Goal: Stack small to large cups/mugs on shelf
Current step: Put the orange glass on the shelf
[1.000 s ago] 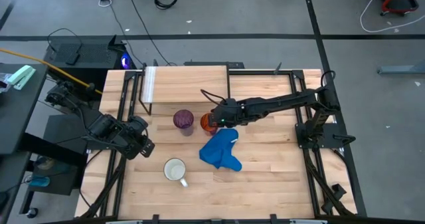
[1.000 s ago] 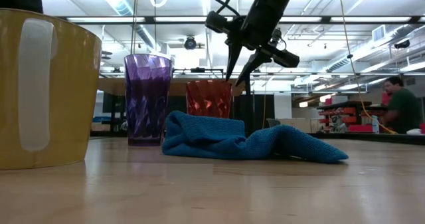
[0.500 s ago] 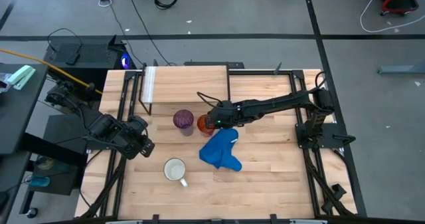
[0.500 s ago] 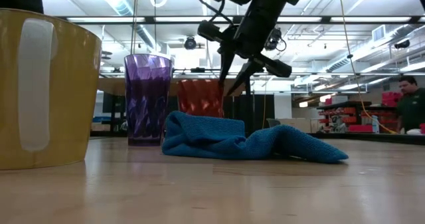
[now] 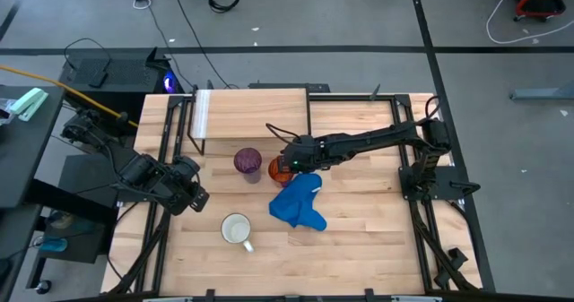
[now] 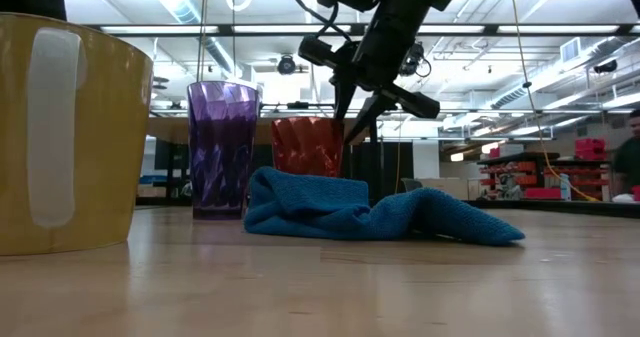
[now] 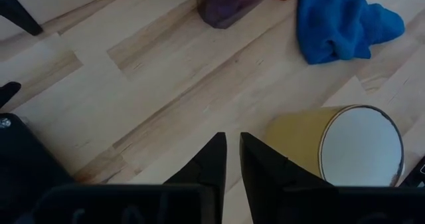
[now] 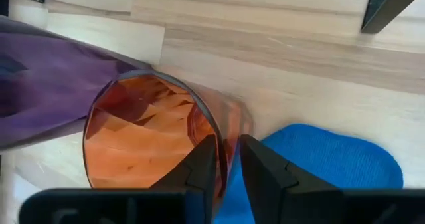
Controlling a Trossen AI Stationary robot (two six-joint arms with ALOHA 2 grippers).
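The small orange cup [image 5: 275, 168] stands on the table close beside the purple tumbler [image 5: 247, 161], just in front of the shelf [image 5: 251, 112]. In the low view the blue cloth hides the orange cup's [image 6: 308, 147] base. My right gripper [image 5: 286, 163] is closing on the orange cup's rim. The mug [image 5: 237, 229], white inside and yellowish outside, stands upright on its base near the table's near edge. My left gripper [image 5: 194, 197] is slightly open and empty, to the left of the mug [image 7: 345, 151]. My right gripper is part open around the orange cup's rim [image 8: 223, 139], on the side toward the blue cloth. One finger [image 8: 204, 163] is inside the cup and the other [image 8: 257, 165] outside. The fingers slant down from the table's right [image 6: 350, 127]. The cup stays upright; the cloth hides whether its base is on the table.
A crumpled blue cloth [image 5: 298, 203] lies just in front of the orange cup, right of the mug. The shelf's black legs [image 8: 382, 4] stand behind the cups. Bare tabletop lies to the near right.
My right gripper has gone a little toward the table's left, still part open around the orange cup's rim. The cup has moved with it toward the purple tumbler, tipping slightly on the way, and now stands upright again.
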